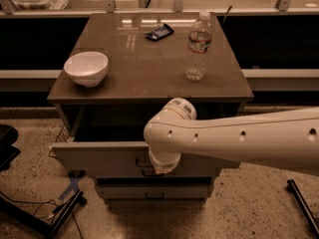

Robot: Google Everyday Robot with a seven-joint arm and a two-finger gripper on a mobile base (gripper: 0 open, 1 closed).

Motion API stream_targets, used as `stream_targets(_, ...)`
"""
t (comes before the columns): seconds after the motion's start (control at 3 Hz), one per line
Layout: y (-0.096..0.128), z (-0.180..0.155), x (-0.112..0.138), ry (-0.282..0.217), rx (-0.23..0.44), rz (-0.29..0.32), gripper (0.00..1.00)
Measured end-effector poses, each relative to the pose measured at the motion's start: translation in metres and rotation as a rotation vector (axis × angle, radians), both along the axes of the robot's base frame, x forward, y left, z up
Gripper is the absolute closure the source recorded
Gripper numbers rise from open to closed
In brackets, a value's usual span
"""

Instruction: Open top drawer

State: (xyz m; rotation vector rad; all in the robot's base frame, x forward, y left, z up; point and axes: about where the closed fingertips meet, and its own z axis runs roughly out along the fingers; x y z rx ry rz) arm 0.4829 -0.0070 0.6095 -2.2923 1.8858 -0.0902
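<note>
The top drawer (99, 156) of the grey cabinet stands pulled out towards me, its dark inside showing under the brown tabletop (149, 73). My white arm (239, 136) reaches in from the right across the drawer front. The gripper (161, 167) hangs below the wrist, right at the drawer's small dark handle (141, 164), and the wrist hides most of it. Two narrower drawers (154, 190) sit shut below.
On the tabletop stand a white bowl (86, 67) at the left, a water bottle (198, 44) at the right and a dark packet (159, 32) at the back. Cables and a black stand (40, 218) lie on the floor at the left, a black bar (301, 203) at the right.
</note>
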Motion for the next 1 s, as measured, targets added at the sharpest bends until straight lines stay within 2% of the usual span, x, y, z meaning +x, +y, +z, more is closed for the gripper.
stream_targets(0.33, 0.0, 0.0, 0.0, 0.0, 0.0, 0.0, 0.83)
stream_targets(0.67, 0.0, 0.0, 0.0, 0.0, 0.0, 0.0, 0.6)
stream_targets(1.0, -0.0001, 0.0002, -0.0001, 0.0, -0.001, 0.0, 0.68)
